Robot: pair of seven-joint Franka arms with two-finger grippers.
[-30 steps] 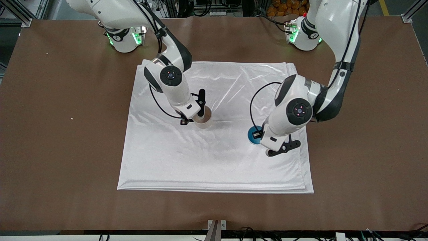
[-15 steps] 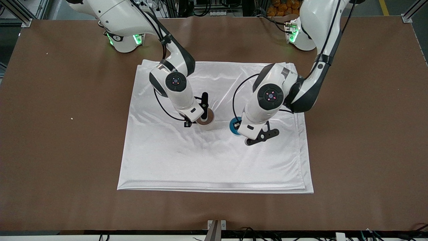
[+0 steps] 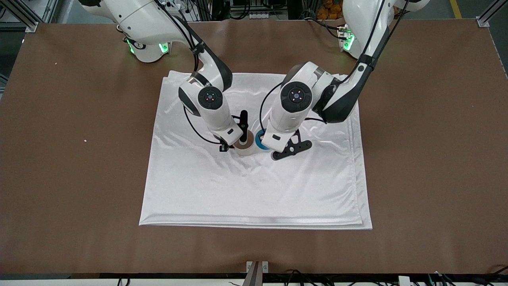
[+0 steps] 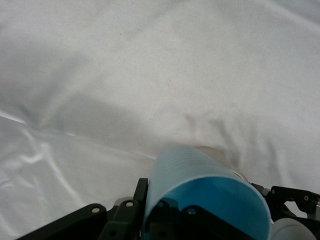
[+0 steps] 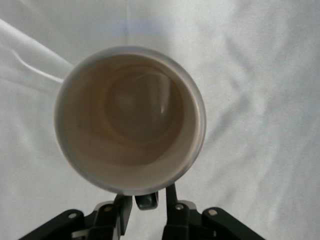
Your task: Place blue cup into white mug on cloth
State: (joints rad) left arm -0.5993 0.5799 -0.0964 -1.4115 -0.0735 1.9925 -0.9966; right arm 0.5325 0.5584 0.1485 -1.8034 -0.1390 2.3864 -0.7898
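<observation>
Your left tool (image 3: 265, 143) was clamped on the blue cup (image 3: 260, 139), at 3 o'clock of the white mug (image 3: 245, 143), whose handle sat between your right tool's parted fingers; insertion remained.

A brown table (image 3: 428, 159) is taking up nearly the whole front view, w/ two pale specks sitting on it toward the right arm's end (one (image 3: 85, 140) nearer the front camera, the other (image 3: 56, 63) farther). A small metal bracket (image 3: 257, 267) is sitting at the table's near edge, approx. mid-length.
</observation>
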